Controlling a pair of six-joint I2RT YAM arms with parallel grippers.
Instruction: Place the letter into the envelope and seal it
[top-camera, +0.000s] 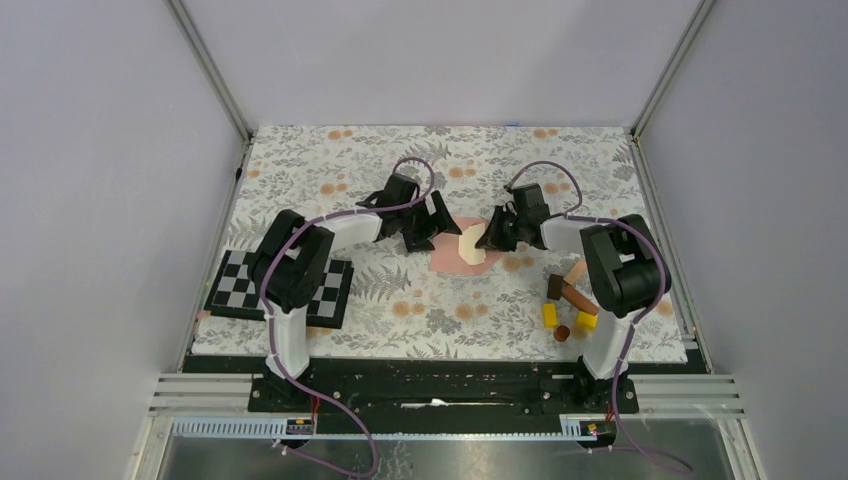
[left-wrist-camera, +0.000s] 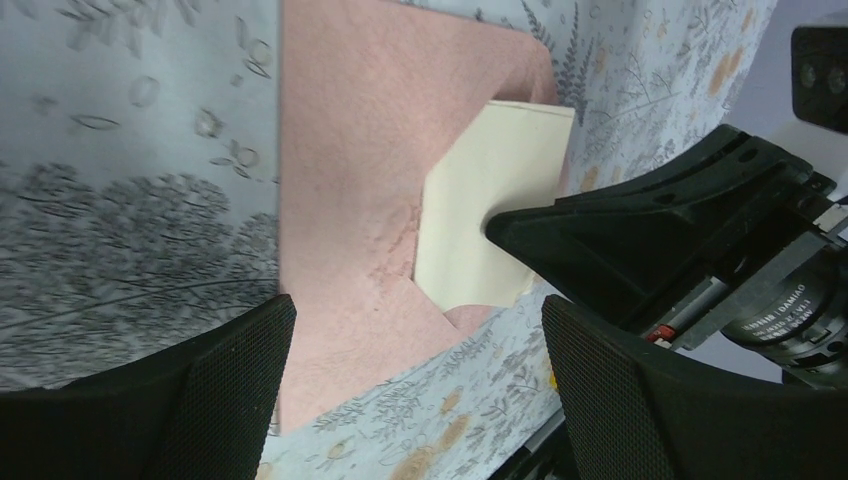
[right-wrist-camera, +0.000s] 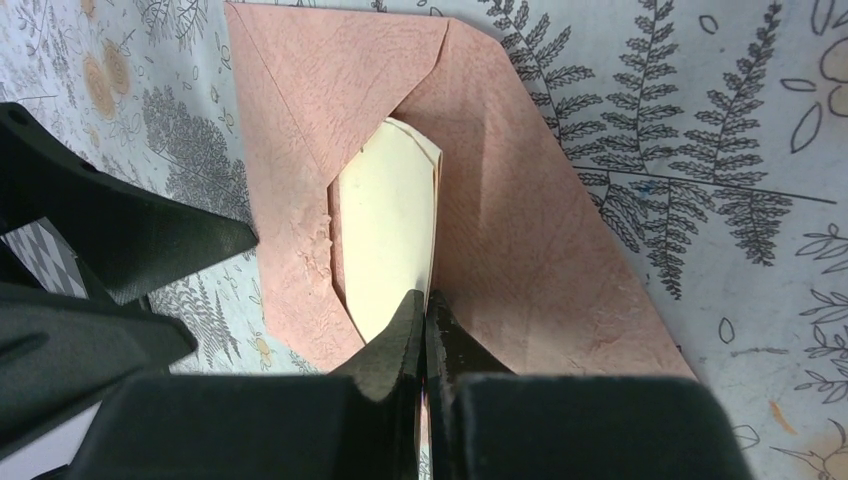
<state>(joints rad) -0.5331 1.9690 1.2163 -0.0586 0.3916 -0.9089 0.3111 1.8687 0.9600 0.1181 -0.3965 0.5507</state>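
The salmon-pink envelope (top-camera: 447, 256) lies flat mid-table with its flap open; it also shows in the left wrist view (left-wrist-camera: 360, 140) and the right wrist view (right-wrist-camera: 530, 230). The cream letter (right-wrist-camera: 385, 225) sits partly inside the envelope's pocket, its near end sticking out (top-camera: 470, 248) (left-wrist-camera: 480, 220). My right gripper (right-wrist-camera: 425, 322) (top-camera: 497, 236) is shut on the letter's near edge. My left gripper (left-wrist-camera: 418, 310) (top-camera: 420, 236) is open, hovering low over the envelope's left end with nothing between its fingers (left-wrist-camera: 230, 390).
A black-and-white checkerboard (top-camera: 232, 290) lies at the front left by the left arm. Yellow blocks (top-camera: 550, 315), a brown wooden piece (top-camera: 572, 295) and a small brown cylinder (top-camera: 562, 332) lie at the front right beside the right arm. Walls enclose the floral mat (top-camera: 330, 160).
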